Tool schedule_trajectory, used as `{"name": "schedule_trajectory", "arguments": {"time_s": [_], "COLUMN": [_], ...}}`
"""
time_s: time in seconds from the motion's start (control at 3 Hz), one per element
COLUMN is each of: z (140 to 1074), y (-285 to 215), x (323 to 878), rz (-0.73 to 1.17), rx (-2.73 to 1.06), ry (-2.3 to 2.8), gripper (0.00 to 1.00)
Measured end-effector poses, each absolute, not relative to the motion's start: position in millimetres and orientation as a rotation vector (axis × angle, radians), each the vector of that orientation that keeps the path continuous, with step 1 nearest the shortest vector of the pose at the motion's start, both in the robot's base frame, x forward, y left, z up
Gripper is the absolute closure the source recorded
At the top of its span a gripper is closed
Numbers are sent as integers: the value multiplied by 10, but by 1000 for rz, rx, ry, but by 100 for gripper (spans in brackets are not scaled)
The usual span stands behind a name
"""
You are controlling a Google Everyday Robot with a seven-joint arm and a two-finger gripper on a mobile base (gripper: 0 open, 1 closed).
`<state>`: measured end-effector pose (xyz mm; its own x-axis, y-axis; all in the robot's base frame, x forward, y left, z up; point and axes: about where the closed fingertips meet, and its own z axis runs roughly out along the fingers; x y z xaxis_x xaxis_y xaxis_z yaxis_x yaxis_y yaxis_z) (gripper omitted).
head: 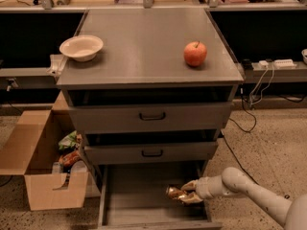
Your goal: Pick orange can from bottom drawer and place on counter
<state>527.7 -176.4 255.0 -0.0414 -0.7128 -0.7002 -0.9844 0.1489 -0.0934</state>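
The gripper (183, 194) hung low over the right side of the bottom drawer (134, 195), its fingers (190, 185) clasped on the orange can (173, 192) — which jutted leftward from them — with the counter (144, 47) well above and farther back.

The scene is being viewed by a single camera, raised in front of the drawer unit and tilted down toward it. The desk (144, 47) is being seen from above at middling range. The gripper (184, 194) is being framed low and right, inside the bottom drawer (139, 195), its fingers clamped on the orange can (173, 192).
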Motion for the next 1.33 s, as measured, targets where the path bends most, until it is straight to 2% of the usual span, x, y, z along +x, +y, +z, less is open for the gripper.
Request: {"name": "schedule_trajectory", "arguments": {"time_s": [0.67, 1.33], "z": [1939, 1531], "y": [-1834, -1837], "x": [5410, 5511], "rz": [598, 612], "rx": [-1661, -1681], "ry": [2007, 2153], "gripper": [100, 59]}}
